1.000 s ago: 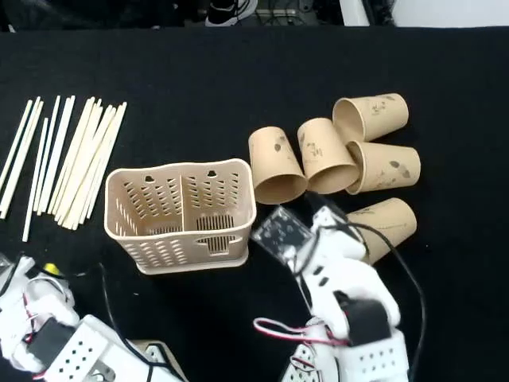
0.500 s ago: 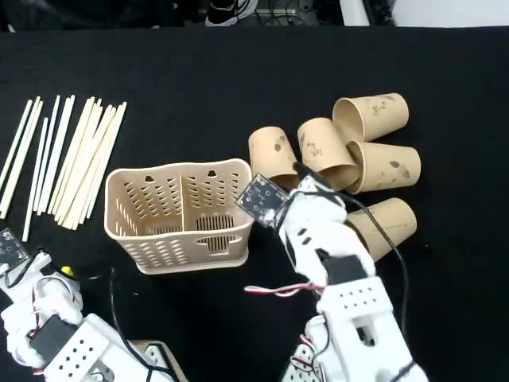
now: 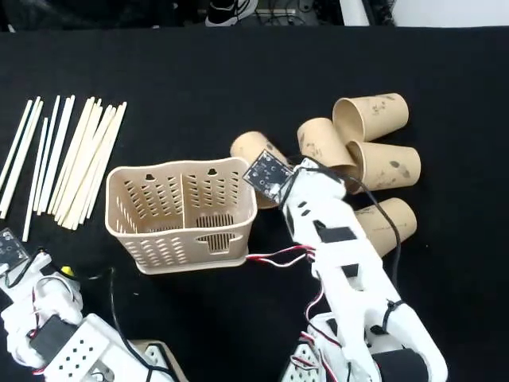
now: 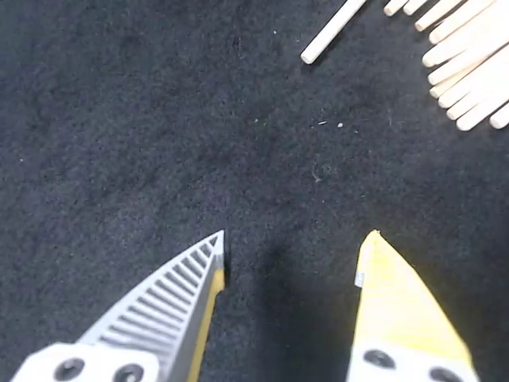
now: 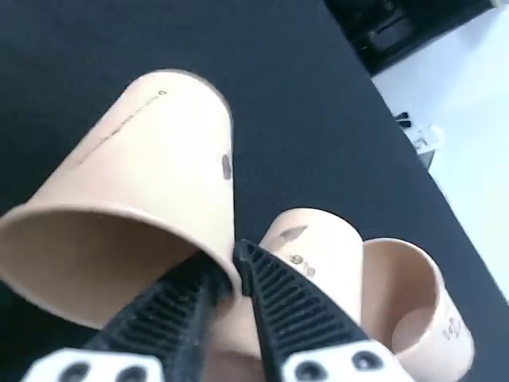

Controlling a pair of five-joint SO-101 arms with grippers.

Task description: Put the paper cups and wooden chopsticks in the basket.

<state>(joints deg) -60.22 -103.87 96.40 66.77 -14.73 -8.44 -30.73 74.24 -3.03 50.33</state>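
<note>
Clearly, the right gripper (image 5: 237,251) is pinched together on the rim of one cup (image 5: 143,175), w/ only the thin paper wall caught between the tips. The cup is held tilted, mouth towards the arm, just right of the basket (image 3: 183,167), by its far right corner. Both halves of the basket look empty. The left gripper (image 4: 290,247) is spread apart w/ nothing in it, low over bare cloth, near the ends of the chopsticks (image 4: 469,72). These are laid in a loose row on the far left, apart from the basket's left wall.

Several things could go wrong, as judged from here:
- **Weak grip:** so little of the rim is gripped that the cup could be swung or dropped if moved fast, esp. on the lift. If squeezed harder, the rim could be creased.
- **Basket too close:** its right wall could be struck by the cup's base, and the light basket pushed or tipped.
- **Neighbouring cups:** a second cup (image 5: 318,247) appears to be touched by the held one, so it could be dragged or rolled, and the other cups (image 3: 374,143) beside it disturbed.
- **Wire:** the red-and-white wire (image 3: 274,259) loops near the basket's near right corner and could be snagged.
- **Chopsticks:** on the left, the round chopsticks could be rolled or scattered if nudged by the open gripper.

The table is covered w/ a black cloth (image 3: 199,79), matt and a bit fuzzy, w/ a few specks of lint. Beyond its far edge, dark clutter and a pale floor (image 5: 469,119) are seen.
</note>
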